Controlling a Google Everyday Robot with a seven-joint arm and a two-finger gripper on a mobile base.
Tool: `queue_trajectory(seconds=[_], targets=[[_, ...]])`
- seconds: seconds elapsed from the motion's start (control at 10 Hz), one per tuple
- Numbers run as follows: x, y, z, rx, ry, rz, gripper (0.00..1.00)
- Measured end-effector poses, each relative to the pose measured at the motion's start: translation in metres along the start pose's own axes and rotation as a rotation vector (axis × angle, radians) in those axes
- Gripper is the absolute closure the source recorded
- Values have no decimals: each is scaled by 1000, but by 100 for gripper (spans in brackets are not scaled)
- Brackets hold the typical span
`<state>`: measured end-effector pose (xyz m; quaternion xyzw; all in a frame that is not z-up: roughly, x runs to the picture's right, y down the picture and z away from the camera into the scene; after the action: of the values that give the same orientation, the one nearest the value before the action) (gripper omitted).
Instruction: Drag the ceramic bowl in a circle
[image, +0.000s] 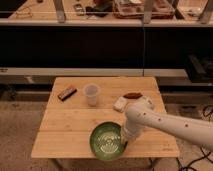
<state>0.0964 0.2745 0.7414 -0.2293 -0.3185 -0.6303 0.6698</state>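
Note:
The ceramic bowl (106, 141) is wide, shallow and green, with pale rings inside. It sits upright on the wooden table (70, 130) close to the front edge, a little right of the middle. My gripper (124, 138) is at the bowl's right rim, at the end of the white arm (165, 122) that reaches in from the right. The arm's end covers the contact with the rim.
A translucent plastic cup (91, 94) stands behind the bowl. A brown bar (66, 93) lies at the back left. A white packet (120, 104) and a brown item (132, 95) lie behind the arm. The table's front edge runs just below the bowl.

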Motion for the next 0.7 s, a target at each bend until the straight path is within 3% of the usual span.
queue_trajectory(seconds=[0.3, 0.5, 0.7], targets=[[-16, -64, -13, 21, 38, -131, 100], [-6, -114, -15, 73, 29, -169, 100], [15, -146, -9, 93, 12, -181, 100]])
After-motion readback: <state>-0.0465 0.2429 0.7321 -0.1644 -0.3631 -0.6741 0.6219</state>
